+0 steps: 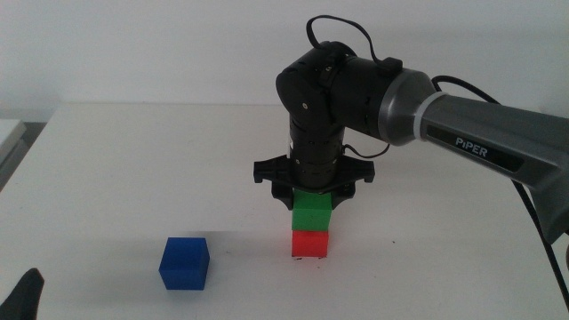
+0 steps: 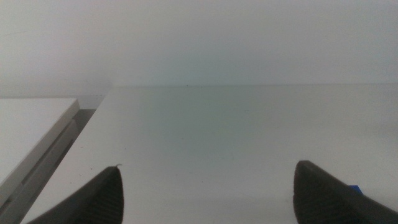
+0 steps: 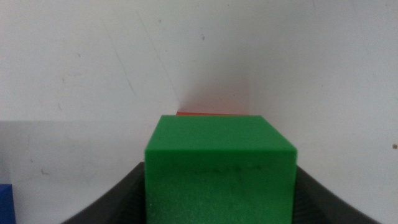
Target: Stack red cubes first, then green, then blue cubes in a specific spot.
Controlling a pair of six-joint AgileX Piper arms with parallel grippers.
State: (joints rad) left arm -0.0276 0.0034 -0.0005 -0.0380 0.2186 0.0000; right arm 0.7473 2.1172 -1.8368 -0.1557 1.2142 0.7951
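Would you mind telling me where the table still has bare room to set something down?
The far table behind the blue cube is bare, as is the strip between that cube and the stack. It is crowded at the stack, where the right pincer grips the green cube on the red cube. The left pincer waits, open, at the near-left corner.

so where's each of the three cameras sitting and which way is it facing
Middle view: sits high, looks forward and down over the table; the right arm reaches in, right gripper around the green cube on the red cube; blue cube apart.
Left wrist view: low over the table, facing across it; left gripper jaws open.
Right wrist view: looks down past its jaws at the green cube.
Shared: middle and right wrist both show the green cube on red.
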